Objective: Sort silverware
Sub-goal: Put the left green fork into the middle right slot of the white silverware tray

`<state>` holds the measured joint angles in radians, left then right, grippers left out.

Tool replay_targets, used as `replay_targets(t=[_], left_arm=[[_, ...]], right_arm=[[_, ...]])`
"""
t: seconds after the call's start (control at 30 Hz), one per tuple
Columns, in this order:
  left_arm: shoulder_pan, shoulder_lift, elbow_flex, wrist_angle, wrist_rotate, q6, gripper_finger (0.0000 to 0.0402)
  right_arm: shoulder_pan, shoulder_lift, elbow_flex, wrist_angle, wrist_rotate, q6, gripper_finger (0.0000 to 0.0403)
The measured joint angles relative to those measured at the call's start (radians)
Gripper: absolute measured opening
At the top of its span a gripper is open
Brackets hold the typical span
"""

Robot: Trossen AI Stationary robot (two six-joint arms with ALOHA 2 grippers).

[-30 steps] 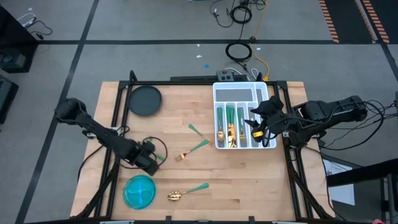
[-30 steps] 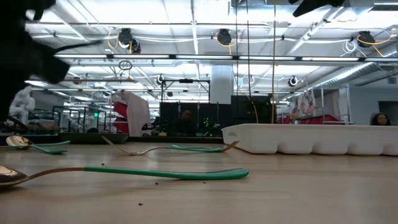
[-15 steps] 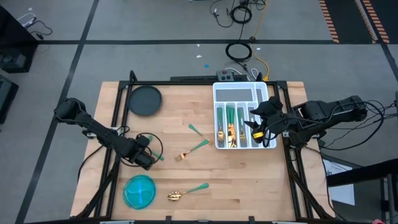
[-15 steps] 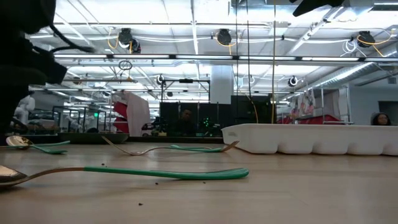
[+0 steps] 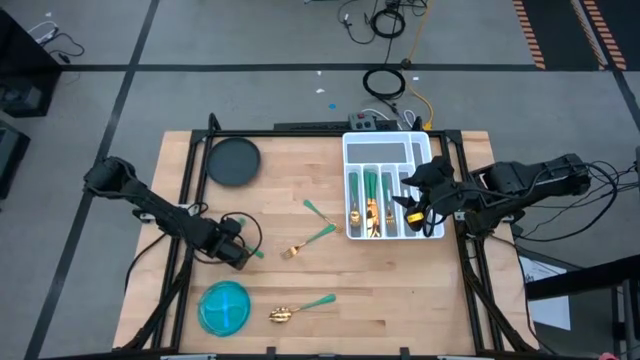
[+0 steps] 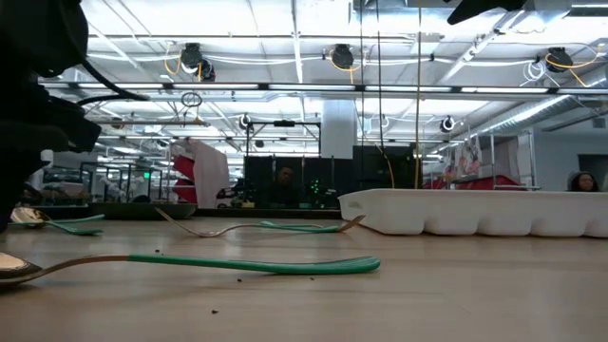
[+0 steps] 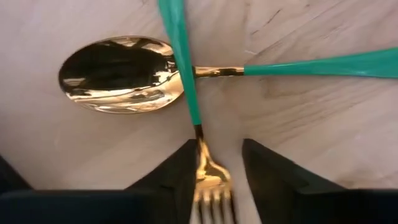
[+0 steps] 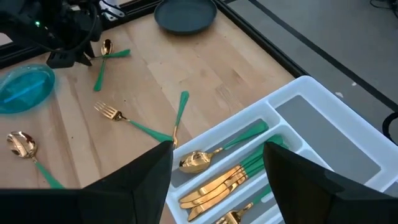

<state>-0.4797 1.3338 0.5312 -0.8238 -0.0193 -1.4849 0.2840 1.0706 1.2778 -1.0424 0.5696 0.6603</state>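
My left gripper (image 5: 235,252) points down at the table's left, open, its fingers on either side of the gold head of a teal-handled fork (image 7: 186,74). The fork's handle lies across the neck of a gold spoon (image 7: 118,74) flat on the wood. My right gripper (image 5: 420,195) hangs open above the white tray (image 5: 395,150), which holds several pieces of silverware (image 8: 217,180). Loose on the table lie a fork (image 5: 310,240), another teal-handled piece (image 5: 318,210) and a spoon (image 5: 300,307). My left gripper comes from above, pointing down, with the fork's gold head (image 7: 208,177) between its two fingers. One finger (image 7: 180,180) stands right against the head; whether it touches I cannot tell. The fork lies flat, its handle resting on the spoon.
A round blue bowl (image 5: 224,307) sits at the near left, close to my left gripper. A dark plate (image 5: 233,161) lies at the far left. Bare wood stretches between the loose silverware and the tray and along the near right.
My left gripper has sunk toward the table and shifted a little toward the far left edge, over the crossed fork and spoon.
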Motion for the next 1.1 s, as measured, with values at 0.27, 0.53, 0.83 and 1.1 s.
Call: replay_targets(t=[0.27, 0.53, 0.83, 1.1], left_arm=[[0.031, -0.001, -0.012, 0.007, 0.011, 0.002, 0.0012], [0.041, -0.013, 0.05, -0.032, 0.035, -0.039, 0.0004], [0.041, -0.036, 0.218, -0.099, 0.032, -0.106, 0.0003], [0.116, -0.04, 0.394, -0.169, -0.099, -0.101, 0.0002]], right_arm=[[0.0, 0.0, 0.0, 0.027, 0.0, 0.009, 0.0242], [0.0, -0.006, 0.0, 0.037, 0.0, 0.003, 0.0242], [0.0, -0.054, 0.0, -0.002, 0.001, 0.027, 0.0242], [0.0, -0.107, 0.0, -0.177, 0.01, 0.109, 0.0242]])
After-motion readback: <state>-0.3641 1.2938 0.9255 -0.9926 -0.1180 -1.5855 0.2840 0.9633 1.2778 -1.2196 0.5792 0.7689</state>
